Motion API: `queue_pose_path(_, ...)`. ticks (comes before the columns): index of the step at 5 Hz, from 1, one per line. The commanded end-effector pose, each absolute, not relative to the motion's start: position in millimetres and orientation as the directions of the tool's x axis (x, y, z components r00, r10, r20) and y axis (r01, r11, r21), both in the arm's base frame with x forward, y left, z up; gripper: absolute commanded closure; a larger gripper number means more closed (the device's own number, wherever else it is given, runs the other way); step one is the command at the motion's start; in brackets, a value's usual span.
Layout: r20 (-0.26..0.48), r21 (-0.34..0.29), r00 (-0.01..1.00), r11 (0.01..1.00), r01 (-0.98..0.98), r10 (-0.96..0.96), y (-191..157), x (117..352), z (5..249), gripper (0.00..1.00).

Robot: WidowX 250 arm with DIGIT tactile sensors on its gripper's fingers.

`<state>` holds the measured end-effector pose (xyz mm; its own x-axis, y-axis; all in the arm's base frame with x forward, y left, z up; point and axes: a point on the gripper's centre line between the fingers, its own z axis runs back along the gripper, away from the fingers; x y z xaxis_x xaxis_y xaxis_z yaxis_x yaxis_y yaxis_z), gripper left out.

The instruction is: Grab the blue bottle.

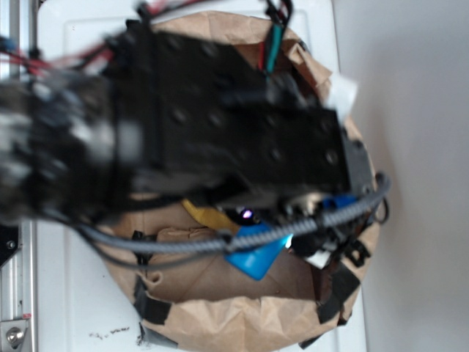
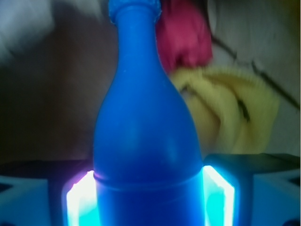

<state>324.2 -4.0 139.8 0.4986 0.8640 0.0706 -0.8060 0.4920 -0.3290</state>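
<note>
blue bottle (image 2: 143, 141): glossy smooth bright-blue plastic, bowling-pin shape, narrow neck with ridged lip, widening to a rounded body with a seam line low down. in wrist view its long axis runs up the frame, neck at the top, body at the bottom. it sits between the two glowing end effector (image 2: 149, 197) fingers (image 2: 81, 202), which press against the body on both sides, so the end effector is clamped on the bottle. behind it a soft yellow cloth (image 2: 235, 113), crumpled, and a pink-red cloth (image 2: 183, 37), blurred. exterior view: black arm (image 1: 220, 125) covers most of a brown paper bowl (image 1: 220, 315) patched with black tape, on a white desk (image 1: 66, 293); only a blue wedge of bottle shows beneath.
</note>
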Motion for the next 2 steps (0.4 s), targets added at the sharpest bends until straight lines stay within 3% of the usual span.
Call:
queue_pose_path(1,0.168,-0.372,0.585,0.600,-0.708,0.794,41,289,225,1.00)
queue_pose_path(2,0.254,-0.383,0.581,0.631,-0.674,0.774,38,270,231,1.00)
